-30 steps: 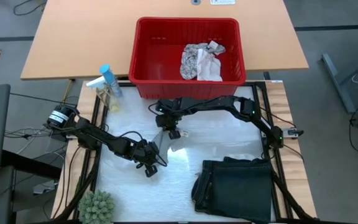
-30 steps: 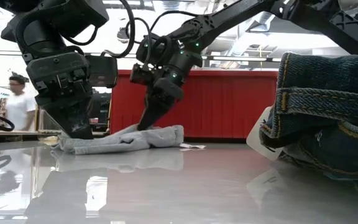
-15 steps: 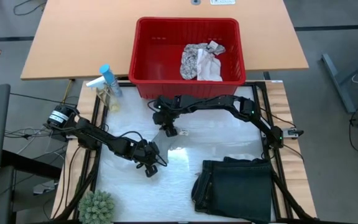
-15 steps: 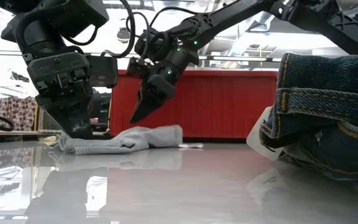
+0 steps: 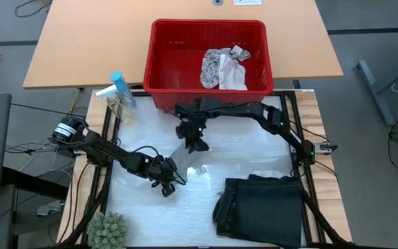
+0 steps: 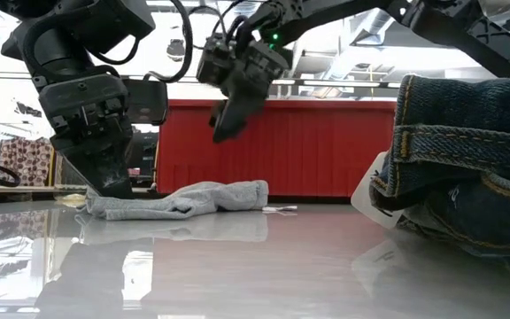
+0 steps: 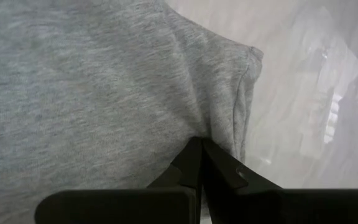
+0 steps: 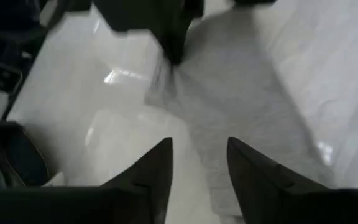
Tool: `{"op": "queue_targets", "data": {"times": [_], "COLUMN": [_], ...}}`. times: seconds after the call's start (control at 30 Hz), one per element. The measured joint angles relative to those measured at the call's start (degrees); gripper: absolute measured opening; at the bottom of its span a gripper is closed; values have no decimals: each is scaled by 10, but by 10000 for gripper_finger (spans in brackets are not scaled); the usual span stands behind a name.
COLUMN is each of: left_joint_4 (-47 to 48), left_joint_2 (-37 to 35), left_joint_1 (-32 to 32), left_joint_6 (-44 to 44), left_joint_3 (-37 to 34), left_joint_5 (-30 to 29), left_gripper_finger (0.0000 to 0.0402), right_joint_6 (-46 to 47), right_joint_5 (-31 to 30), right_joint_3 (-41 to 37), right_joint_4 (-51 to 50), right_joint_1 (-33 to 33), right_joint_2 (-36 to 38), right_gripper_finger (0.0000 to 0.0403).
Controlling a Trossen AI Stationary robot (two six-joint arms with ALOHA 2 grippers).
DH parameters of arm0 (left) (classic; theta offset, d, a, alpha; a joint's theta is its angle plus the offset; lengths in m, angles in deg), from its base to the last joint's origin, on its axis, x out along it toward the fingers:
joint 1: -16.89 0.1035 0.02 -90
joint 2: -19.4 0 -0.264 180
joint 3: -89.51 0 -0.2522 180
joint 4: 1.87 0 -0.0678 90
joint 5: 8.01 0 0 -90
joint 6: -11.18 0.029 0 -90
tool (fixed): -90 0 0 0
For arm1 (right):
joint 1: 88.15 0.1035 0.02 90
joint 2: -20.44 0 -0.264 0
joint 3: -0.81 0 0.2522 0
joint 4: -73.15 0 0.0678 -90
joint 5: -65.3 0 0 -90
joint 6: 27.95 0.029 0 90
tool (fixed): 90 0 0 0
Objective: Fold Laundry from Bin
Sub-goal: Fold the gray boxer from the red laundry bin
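Observation:
A small grey-white cloth [image 6: 189, 198] lies flat on the white table [image 5: 244, 155]; it also shows in the high view [image 5: 182, 159]. My left gripper [image 5: 166, 181] is shut on its near-left end, low at the table [image 6: 109, 182]. My right gripper [image 6: 228, 120] hangs open and empty above the cloth's far end, also in the high view [image 5: 197, 142] and in its own wrist view [image 8: 199, 162]. The red bin [image 5: 159, 62] stands at the far edge, with the leaf-patterned cloth [image 5: 216, 66] and a whitish cloth [image 5: 235, 77] inside. The dark garment [image 5: 261, 207] lies folded at the near right. My left gripper pinches the grey cloth between its two shut fingers, at a fold near the cloth's hemmed edge [image 7: 197, 134]. The fingers slant down from the table's left and near side. The cloth lies slack on the table, stretching away from the fingers.
A spray bottle [image 5: 119, 93] stands at the far left of the table and a small green plant [image 5: 108, 229] at the near left corner. A small tag [image 5: 200, 169] lies beside the cloth. The folded dark garment fills the low view's right side [image 6: 467, 177].
My right gripper has come off the grey cloth's far end and gone up, clear of it. The cloth has settled flat on the table, with its near-left end still in my left gripper.

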Motion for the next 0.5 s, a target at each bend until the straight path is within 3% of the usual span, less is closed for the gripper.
{"op": "queue_targets", "data": {"times": [0.2,0.5], "left_joint_4": [1,-2], "left_joint_2": [0,0], "left_joint_1": [0,-11], "left_joint_6": [1,0], "left_joint_3": [0,0], "left_joint_5": [6,9], "left_gripper_finger": [0,0], "right_joint_6": [3,28], "right_joint_5": [-26,-79], "right_joint_3": [-57,-157], "right_joint_4": [82,187], "right_joint_1": [-2,-10], "right_joint_2": [-1,-2], "right_gripper_finger": [124,122]}}
